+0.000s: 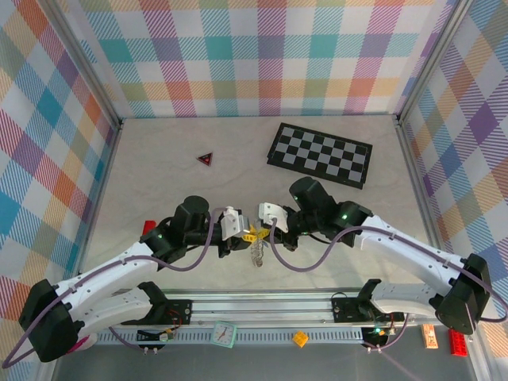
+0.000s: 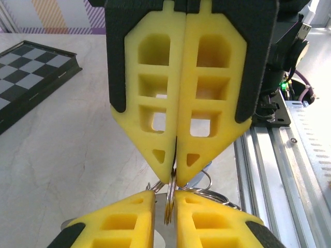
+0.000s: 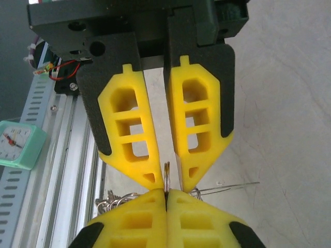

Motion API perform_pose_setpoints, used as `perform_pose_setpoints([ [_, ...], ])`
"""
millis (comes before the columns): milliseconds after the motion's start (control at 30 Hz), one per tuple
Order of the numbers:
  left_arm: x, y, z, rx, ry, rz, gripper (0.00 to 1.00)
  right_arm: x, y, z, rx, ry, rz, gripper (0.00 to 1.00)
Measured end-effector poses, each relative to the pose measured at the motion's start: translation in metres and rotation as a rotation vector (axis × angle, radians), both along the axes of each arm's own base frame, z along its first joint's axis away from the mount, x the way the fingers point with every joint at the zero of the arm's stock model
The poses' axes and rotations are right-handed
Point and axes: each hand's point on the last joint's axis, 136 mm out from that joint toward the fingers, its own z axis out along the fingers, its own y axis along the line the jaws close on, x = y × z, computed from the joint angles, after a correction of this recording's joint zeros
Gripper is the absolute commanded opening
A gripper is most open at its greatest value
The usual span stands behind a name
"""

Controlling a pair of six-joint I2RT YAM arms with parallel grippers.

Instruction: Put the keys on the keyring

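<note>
- Item, right claw [image 2: 175, 178]: pads pressed together, tips pinching an edge-on loop [image 3: 167, 171] of the keyring [image 1: 256, 254].
- Item, left claw [image 3: 169, 182]: pads narrowly apart, one on either side of that same loop, tip to tip with the right claw. Cannot tell whether it grips anything.
- Item, keyring: silvery chain hanging from the meeting point of the two claws above the bench [image 1: 159, 175], near its front edge. Further loops bunch just beside the tips.
- Item, keys: blue head just beside the claw tips; green head not made out in any view, so its place cannot be told. A thin metal wire [image 3: 227, 186] juts sideways by the tips; what it is remains uncertain.
- Step judged in hand: steadying and parting the loop so a key can be threaded on.
- Handling notes, by judgement:
  - keep the right pinch firm, since the loop is thin and could twist or slip;
  - close the left pads squarely on the loop's flat, not its edge;
  - move the tips in small steps, as the claws are crowded together;
  - let the chain hang free to avoid snagging.
</note>
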Motion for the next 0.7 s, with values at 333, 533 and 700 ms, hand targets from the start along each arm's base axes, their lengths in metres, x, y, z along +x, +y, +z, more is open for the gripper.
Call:
perform_pose_setpoints([
  [333, -0.0015, 0.0012, -0.0021, 0.031, 0.004, -0.012, 0.16, 0.0001, -0.0004, -0.0081, -0.075, -0.026, 0.018, 0.0],
  [533, -0.0028, 0.0015, -0.0023, 0.036, 0.002, -0.02, 0.08, 0.0004, -0.0012, -0.0096, -0.093, -0.03, 0.015, 0.0],
  [700, -0.0043, 0.0012, -0.0054, 0.044, 0.016, -0.028, 0.09, -0.0009, -0.0006, -0.0101, -0.095, -0.029, 0.019, 0.0],
])
